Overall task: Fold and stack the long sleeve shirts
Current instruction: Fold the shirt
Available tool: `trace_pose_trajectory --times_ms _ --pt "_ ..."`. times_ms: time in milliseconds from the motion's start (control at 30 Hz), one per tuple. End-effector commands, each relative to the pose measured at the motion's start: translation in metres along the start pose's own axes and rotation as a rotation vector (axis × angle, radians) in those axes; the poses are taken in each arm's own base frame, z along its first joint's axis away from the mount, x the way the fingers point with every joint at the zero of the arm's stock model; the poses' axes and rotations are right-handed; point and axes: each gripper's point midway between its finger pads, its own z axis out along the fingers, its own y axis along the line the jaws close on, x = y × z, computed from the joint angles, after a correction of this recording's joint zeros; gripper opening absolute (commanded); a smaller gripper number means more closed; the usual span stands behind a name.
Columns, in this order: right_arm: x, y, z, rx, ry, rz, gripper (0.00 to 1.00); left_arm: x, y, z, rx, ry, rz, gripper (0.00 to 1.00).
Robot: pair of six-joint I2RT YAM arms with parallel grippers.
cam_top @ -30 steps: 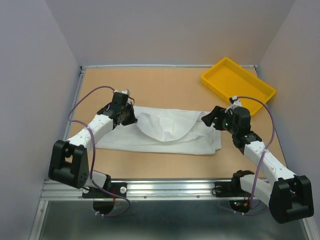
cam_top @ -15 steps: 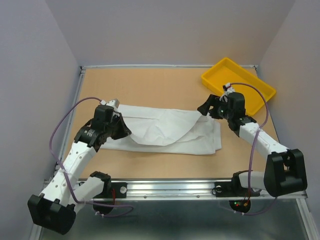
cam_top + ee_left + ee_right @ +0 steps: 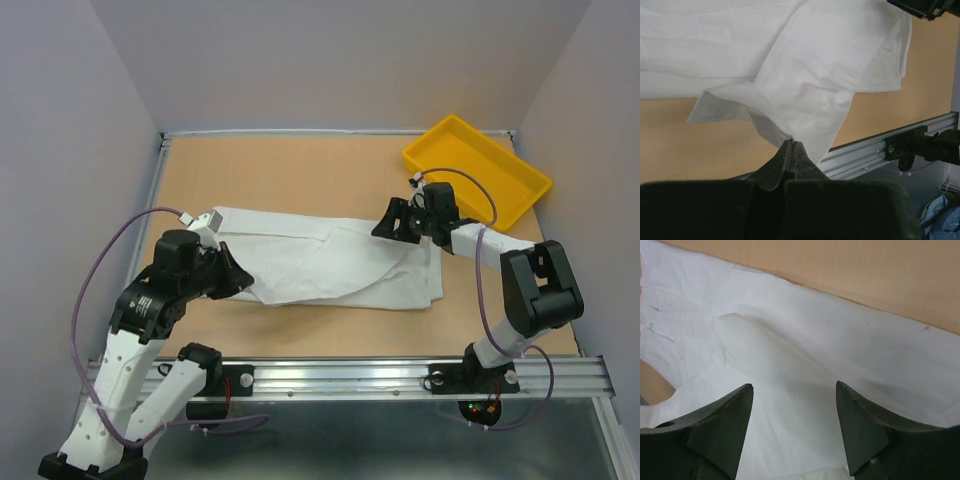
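Note:
A white long sleeve shirt (image 3: 330, 262) lies partly folded across the middle of the tan table. My left gripper (image 3: 240, 278) is shut on a fold of the shirt at its near left edge; in the left wrist view (image 3: 792, 142) the cloth (image 3: 805, 95) runs up from the closed tips. My right gripper (image 3: 390, 222) is open and empty just above the shirt's far right corner. In the right wrist view (image 3: 794, 387) the two fingers stand wide apart over white fabric (image 3: 790, 355).
A yellow tray (image 3: 476, 170) sits at the back right corner, just behind the right gripper. The metal rail (image 3: 350, 375) runs along the table's near edge. Grey walls enclose the table on three sides.
My left gripper has pulled the shirt's edge toward the near left. My right gripper has moved left and down over the shirt's right end.

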Motion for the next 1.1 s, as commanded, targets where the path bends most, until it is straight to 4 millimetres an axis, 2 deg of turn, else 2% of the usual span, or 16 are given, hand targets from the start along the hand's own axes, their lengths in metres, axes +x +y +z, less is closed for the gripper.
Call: trace_pose_trajectory --times_ms 0,167,300,433,567,700,833,900,933,1033,1067 --pt "-0.003 0.016 0.008 -0.054 0.005 -0.043 0.71 0.000 -0.016 -0.029 0.067 -0.020 0.060 0.00" --pt "0.022 0.003 0.015 -0.030 0.066 -0.028 0.68 0.004 -0.014 -0.039 0.060 -0.017 0.079 0.00" --pt "0.031 -0.007 0.016 0.000 0.079 -0.022 0.68 0.008 -0.023 -0.042 0.110 0.002 0.097 0.00" --pt "0.032 -0.022 0.016 0.075 0.076 -0.031 0.68 0.018 -0.041 -0.045 0.235 0.047 0.119 0.00" --pt "0.029 -0.023 0.013 0.102 0.096 -0.049 0.68 0.029 -0.064 -0.054 0.397 0.080 0.146 0.00" --pt "0.010 0.004 0.011 0.036 0.065 -0.115 0.64 0.037 -0.081 -0.062 0.532 0.105 0.174 0.00" --pt "-0.008 0.040 0.012 -0.031 0.029 -0.181 0.61 0.043 -0.079 -0.059 0.545 0.126 0.179 0.00" --pt "-0.010 0.051 0.018 -0.047 0.029 -0.204 0.60 0.045 -0.077 -0.056 0.540 0.137 0.181 0.00" --pt "-0.012 0.065 0.022 -0.068 0.028 -0.233 0.60 0.047 -0.075 -0.054 0.534 0.145 0.178 0.00" --pt "-0.001 0.076 0.040 -0.083 0.064 -0.261 0.60 0.049 -0.073 -0.053 0.529 0.153 0.183 0.00" --pt "-0.003 0.080 0.044 -0.086 0.063 -0.270 0.60 0.049 -0.074 -0.054 0.530 0.151 0.184 0.00"
